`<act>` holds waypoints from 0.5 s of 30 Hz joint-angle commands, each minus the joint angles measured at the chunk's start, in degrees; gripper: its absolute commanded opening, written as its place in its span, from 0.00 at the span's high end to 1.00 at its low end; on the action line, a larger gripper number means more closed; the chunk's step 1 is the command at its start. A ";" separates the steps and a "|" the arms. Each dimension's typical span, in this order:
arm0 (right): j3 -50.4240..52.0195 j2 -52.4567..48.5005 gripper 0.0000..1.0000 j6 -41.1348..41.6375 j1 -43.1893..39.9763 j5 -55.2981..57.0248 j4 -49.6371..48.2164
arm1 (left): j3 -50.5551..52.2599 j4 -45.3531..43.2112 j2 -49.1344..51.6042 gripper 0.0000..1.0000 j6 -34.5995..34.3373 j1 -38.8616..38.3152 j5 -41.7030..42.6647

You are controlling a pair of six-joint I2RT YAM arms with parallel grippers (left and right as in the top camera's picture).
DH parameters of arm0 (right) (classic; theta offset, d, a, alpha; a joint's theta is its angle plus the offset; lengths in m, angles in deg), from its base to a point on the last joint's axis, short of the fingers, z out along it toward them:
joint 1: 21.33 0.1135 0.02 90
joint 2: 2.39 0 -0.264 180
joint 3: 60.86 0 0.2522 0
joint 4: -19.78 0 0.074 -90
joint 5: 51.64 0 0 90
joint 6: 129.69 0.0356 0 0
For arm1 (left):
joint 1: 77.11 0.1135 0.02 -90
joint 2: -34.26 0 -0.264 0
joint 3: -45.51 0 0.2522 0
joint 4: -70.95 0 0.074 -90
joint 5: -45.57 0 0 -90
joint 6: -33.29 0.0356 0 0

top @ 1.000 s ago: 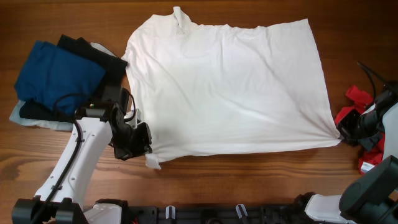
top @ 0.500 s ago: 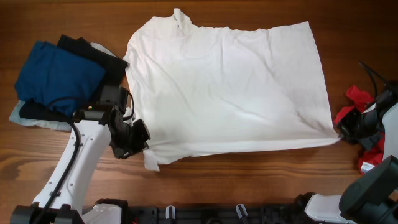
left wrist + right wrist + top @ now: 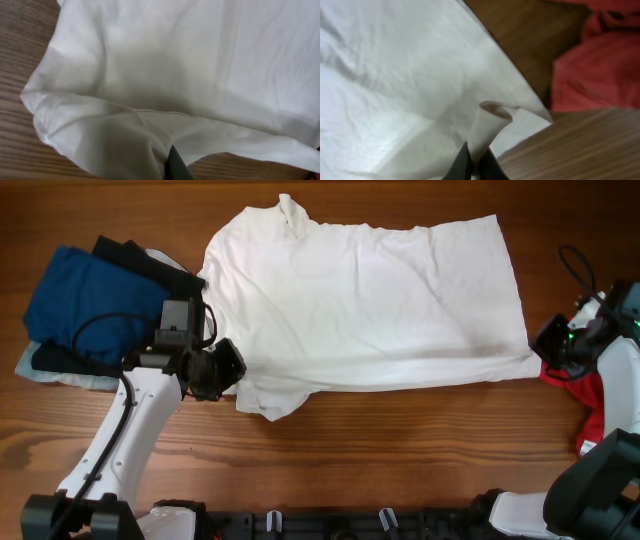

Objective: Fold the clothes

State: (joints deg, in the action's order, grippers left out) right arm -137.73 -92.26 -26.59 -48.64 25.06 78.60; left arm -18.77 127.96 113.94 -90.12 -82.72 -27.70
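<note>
The clothes in play are a large white T-shirt (image 3: 370, 300) lying flat, plain side up, on the wooden table (image 3: 400, 450). My left gripper (image 3: 228, 370) is shut on its near-left corner, where the hem bunches and folds over. In the left wrist view only one dark fingertip (image 3: 176, 167) shows, and the T-shirt (image 3: 200, 60) is draped against it. My right gripper (image 3: 548, 345) is shut on the near-right corner. In the right wrist view that gripper (image 3: 477, 162) pinches a curled bit of the T-shirt (image 3: 395, 75).
A blue garment (image 3: 90, 300) lies on a black garment (image 3: 165, 275) at the left, right behind my left arm. A red garment (image 3: 592, 395) lies at the right edge beside my right gripper, and shows as the red garment (image 3: 600, 65) in the right wrist view.
Both grippers moved away from the table's front edge, taking the shirt's near hem with them. The near-left corner now folds over onto the shirt.
</note>
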 commanded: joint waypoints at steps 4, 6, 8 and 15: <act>0.13 0.81 0.96 1.55 2.34 5.44 -3.26 | 0.09 -5.92 2.29 0.89 -2.05 2.34 -0.79; 0.13 0.50 0.96 2.58 2.34 7.17 -4.35 | 0.09 -8.13 3.52 0.84 -2.05 3.39 -0.79; 0.13 -0.13 0.96 3.54 2.34 7.50 -5.01 | 0.09 -10.14 4.98 0.80 -2.03 3.87 -0.76; 0.13 -6.03 0.96 3.41 2.34 7.50 -6.93 | 0.09 -15.30 10.84 0.81 -2.08 4.04 -1.38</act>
State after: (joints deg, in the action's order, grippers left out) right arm -137.73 -95.97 -23.88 -46.48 30.98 72.17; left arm -18.77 114.08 122.31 -91.80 -79.01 -28.18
